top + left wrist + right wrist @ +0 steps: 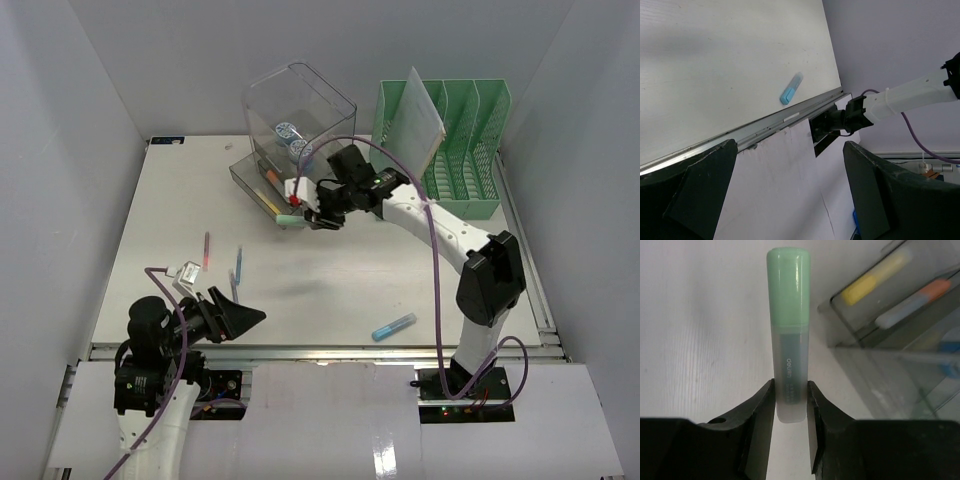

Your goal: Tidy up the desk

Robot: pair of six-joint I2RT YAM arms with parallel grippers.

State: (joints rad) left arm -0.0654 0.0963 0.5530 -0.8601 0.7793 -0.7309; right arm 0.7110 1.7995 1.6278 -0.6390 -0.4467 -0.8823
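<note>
Here, the right jaws clench a green highlighter beside the clear organizer on the table. The left jaws gape, holding nothing.

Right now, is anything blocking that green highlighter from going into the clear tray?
Nothing visible. The right tool holds the green highlighter just beside the clear tray, with only bare desk between them.

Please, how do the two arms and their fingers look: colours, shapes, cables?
The left arm and right arm share one design: white links between bulky black joints, with a thin purple cable looping along each. The fingers are matte black wedges tapering to blunt tips.
</note>
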